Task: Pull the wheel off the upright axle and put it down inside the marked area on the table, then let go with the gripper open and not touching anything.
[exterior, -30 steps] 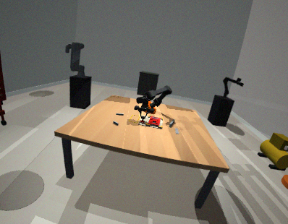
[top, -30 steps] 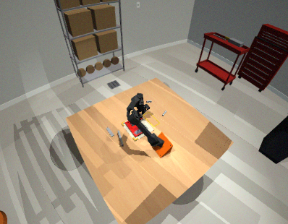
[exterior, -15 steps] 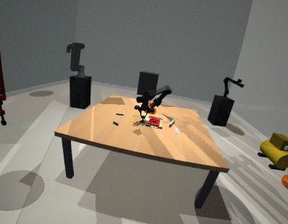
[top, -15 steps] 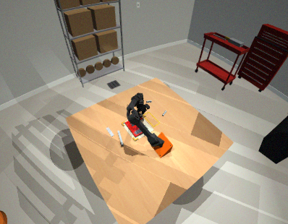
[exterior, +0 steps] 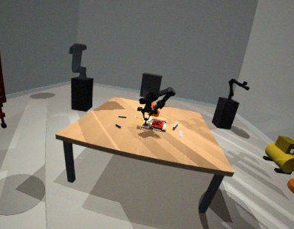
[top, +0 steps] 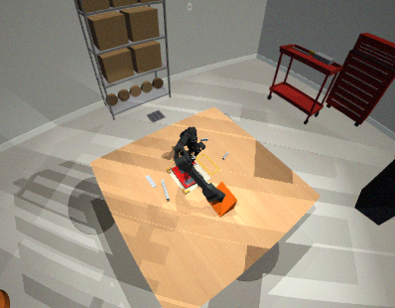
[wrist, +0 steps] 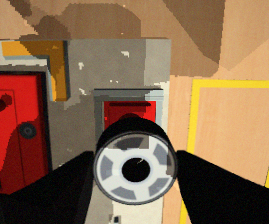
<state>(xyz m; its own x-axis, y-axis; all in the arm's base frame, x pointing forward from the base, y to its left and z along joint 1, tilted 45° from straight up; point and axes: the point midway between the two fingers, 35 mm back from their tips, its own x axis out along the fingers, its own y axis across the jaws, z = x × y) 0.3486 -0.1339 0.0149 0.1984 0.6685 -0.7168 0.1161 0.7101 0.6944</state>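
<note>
In the wrist view my gripper [wrist: 135,159] is shut on the wheel [wrist: 135,169], a black tyre with a pale grey spoked hub and a dark centre hole. The wheel hangs above the grey fixture plate [wrist: 117,65], over a red block [wrist: 131,111] set in it; the axle is hidden behind the wheel. The marked area is a yellow outlined rectangle [wrist: 195,120] [top: 212,163] [exterior: 134,120] just to the right of the plate. In the top and exterior views the gripper [top: 194,155] [exterior: 145,117] sits low over the plate, next to the rectangle.
A red panel [wrist: 13,130] [top: 183,177] [exterior: 157,124] lies on the plate's left part. The arm's orange base [top: 224,201] stands behind it. Small grey and dark parts [top: 165,189] [top: 224,155] [exterior: 118,126] lie scattered on the wooden table [top: 192,248] [exterior: 106,140].
</note>
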